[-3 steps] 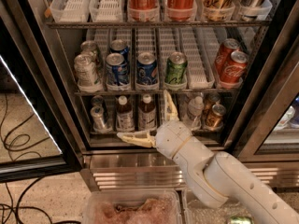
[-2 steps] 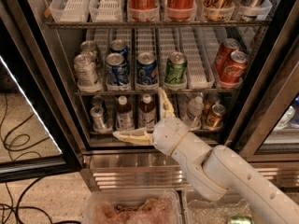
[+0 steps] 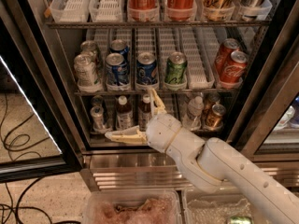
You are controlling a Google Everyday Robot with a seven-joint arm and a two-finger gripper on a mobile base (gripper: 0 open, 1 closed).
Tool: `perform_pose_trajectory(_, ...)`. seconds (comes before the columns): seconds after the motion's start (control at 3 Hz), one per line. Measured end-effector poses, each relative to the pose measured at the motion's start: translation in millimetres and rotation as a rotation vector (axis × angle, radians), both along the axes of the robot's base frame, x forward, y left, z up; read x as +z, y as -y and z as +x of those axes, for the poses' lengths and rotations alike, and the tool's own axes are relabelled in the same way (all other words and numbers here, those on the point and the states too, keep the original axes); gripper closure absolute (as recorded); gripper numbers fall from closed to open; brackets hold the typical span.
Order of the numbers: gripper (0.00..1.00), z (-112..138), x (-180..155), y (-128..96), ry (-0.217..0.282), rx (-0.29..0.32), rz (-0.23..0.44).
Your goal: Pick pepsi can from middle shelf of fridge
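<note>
Glass door (image 3: 32,163) open at left, giving access to fridge (image 3: 51,59). Middle shelf (image 3: 154,92), left to right: silver cans (image 3: 87,72), blue can (image 3: 117,70), pepsi can (image 3: 146,69) upright at lane front, green can (image 3: 175,69), bare lane, red Coca-Cola cans (image 3: 231,64). Lanes keep cans in file with fronts reachable. Gripper (image 3: 129,113) sits below shelf before small bottles (image 3: 124,107), fingers spread wide, empty; likely must rise. Neighbour cans flank target closely; shelf rail blocks approach from below.

The cream two-finger gripper (image 3: 129,113) hangs spread wide below the thin metal middle shelf (image 3: 205,92). Directly above, the short blue aluminium pepsi can (image 3: 146,69) stands beside a green can (image 3: 176,69).
</note>
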State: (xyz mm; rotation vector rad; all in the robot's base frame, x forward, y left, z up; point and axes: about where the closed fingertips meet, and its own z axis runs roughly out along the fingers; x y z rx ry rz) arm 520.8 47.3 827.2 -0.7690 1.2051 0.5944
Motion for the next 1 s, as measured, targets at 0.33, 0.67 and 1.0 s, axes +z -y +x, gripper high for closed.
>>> perform_pose_trajectory(0.33, 0.00, -0.6, -1.1, -1.8, 0.000, -0.018, 0.005)
perform_pose_trajectory(0.67, 0.00, -2.8, -2.7, -9.4, 0.032, -0.067, 0.005)
perform_pose_trajectory(1.0, 0.00, -2.8, -2.7, -9.4, 0.032, -0.067, 0.005)
